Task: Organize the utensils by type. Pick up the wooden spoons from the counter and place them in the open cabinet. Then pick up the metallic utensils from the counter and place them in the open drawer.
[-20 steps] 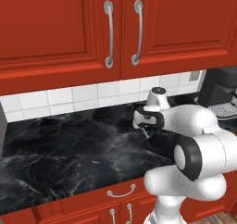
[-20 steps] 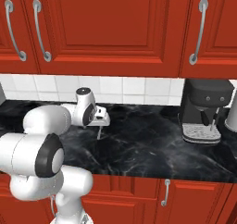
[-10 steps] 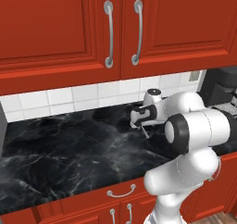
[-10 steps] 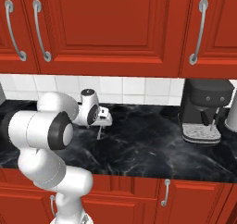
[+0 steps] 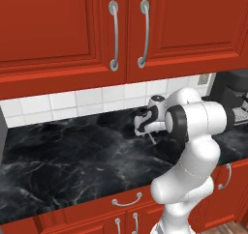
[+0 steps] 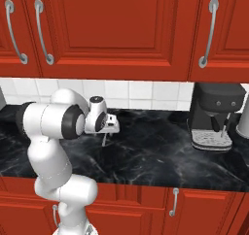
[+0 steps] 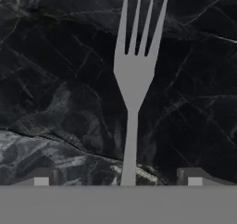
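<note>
- We now have the arm folded in tighter than a second ago: its big white elbow joint sits closer to the hand in both base views, while the gripper (image 6: 104,141) itself hangs over much the same patch of the black marble counter (image 5: 58,155), toward its back edge near the tiled wall.
- In the hand view we look straight down on a metal fork (image 7: 134,75) lying flat on the counter, tines pointing away from us and the handle running down between the two fingertips (image 7: 40,177).
- The fingers stand spread wide, one on each side of the fork handle, neither touching it; nothing is held.
- We see a thin grey sliver below the hand in the two base views, which we judge to be the same fork (image 5: 152,138), so the hand is just above it.
- We read the change as lining up for a grasp: the wrist has settled with the handle centred between the jaws, and what remains is to lower and close.
- The coffee machine (image 6: 214,116) stands well apart, toward the counter's right end, so it does not crowd the pick.
- For the task, this means we are at the metallic-utensil part; the fork belongs in the open drawer, which we cannot see from here, and the red wall cabinets (image 6: 112,30) above are all closed.
</note>
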